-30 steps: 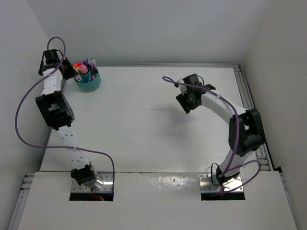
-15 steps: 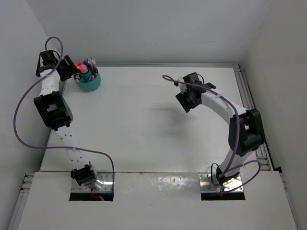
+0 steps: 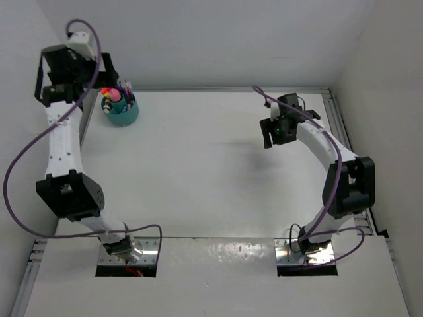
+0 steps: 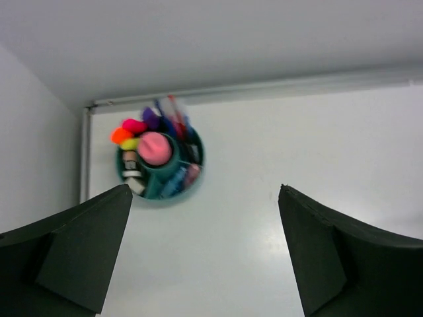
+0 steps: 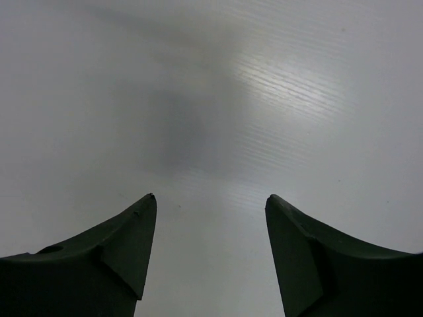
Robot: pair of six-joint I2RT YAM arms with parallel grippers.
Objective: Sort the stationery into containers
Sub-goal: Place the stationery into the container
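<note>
While the full cup (image 3: 122, 119) hugs the far-left table (image 3: 198, 172) corner, left hand (image 4: 205, 198) and right hand (image 5: 210, 198) gape empty.

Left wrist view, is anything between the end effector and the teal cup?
Nothing visible. Only bare table shows between the open left end effector and the teal cup, which already holds the stationery.

Left wrist view: left gripper (image 4: 204, 191) fingers ran off the near edge, bases out of frame. Stationery (image 4: 156, 149) in the teal cup (image 4: 160, 196) was soft. Coloured ends were readable, bodies sunk below the rim. From above, the items were too small to separate, and both grippers' fingers were lost against dark housings. Right gripper (image 5: 210, 197) fingers were likewise cropped at the near edge.
</note>
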